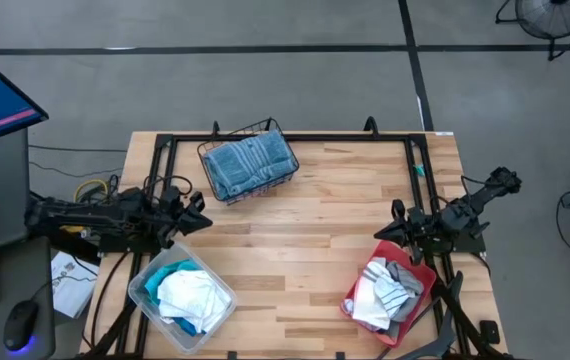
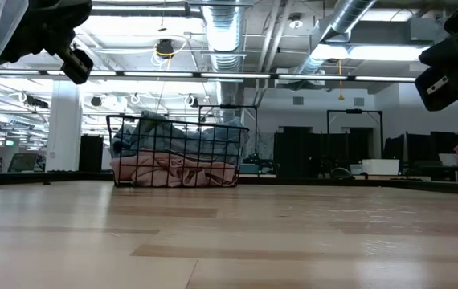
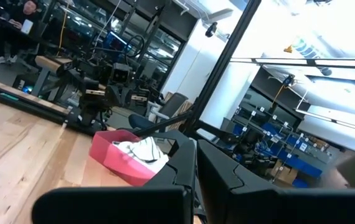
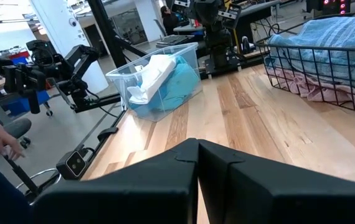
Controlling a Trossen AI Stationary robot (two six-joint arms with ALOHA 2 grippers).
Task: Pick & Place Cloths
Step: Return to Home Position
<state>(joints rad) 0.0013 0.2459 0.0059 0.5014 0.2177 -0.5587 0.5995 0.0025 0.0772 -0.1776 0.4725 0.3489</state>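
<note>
Three containers loaded, no cloth loose on the wooden table [image 1: 315, 250]: striped towel [image 1: 248, 165] over pink shirt [image 2: 173, 171] in wire basket [image 1: 213, 174], turquoise and white cloths [image 1: 190, 295] in clear bin [image 1: 151, 267], white, grey and striped cloths in red bin [image 1: 349, 303]. Sorting seemingly finished. Left gripper [image 1: 203, 212] and right gripper [image 1: 390, 225] parked at opposite table sides, fingers pressed together, empty.

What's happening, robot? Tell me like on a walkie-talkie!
Left gripper shut, empty. Right gripper shut, empty. Cloths sorted into wire basket, clear bin, red bin. Nothing in the way.
</note>
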